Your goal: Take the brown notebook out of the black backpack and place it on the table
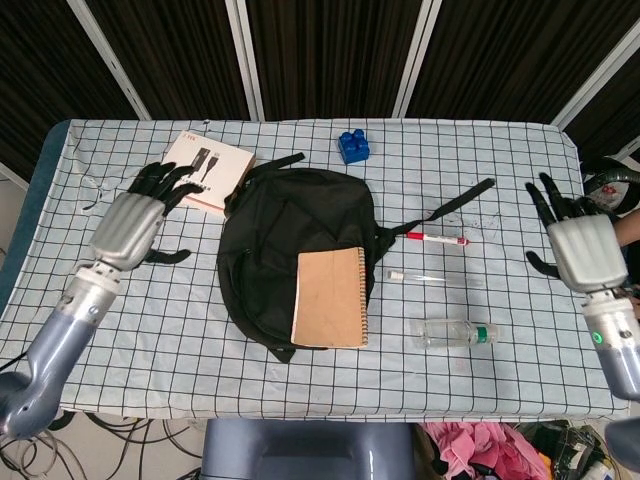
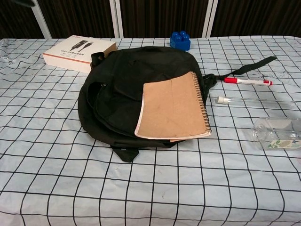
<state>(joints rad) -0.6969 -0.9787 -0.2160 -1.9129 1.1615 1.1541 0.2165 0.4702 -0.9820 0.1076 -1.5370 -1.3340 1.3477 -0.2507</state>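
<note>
The brown spiral notebook [image 1: 331,297] [image 2: 173,106] lies flat, closed, across the near right part of the black backpack [image 1: 278,240] [image 2: 117,89], its lower edge reaching past the bag toward the checked cloth. My left hand [image 1: 133,220] hovers open, fingers spread, to the left of the bag, apart from it. Over the table's right edge my right hand [image 1: 577,243] is open too, far from the notebook. Only a bit of my left hand shows in the chest view, at the top left corner.
A white and orange box [image 1: 205,169] lies behind the bag on the left, a blue block [image 1: 353,146] at the back. Right of the bag lie a red pen [image 1: 438,238], a clear tube [image 1: 432,277] and a plastic bottle [image 1: 455,333]. A black strap [image 1: 462,200] trails right.
</note>
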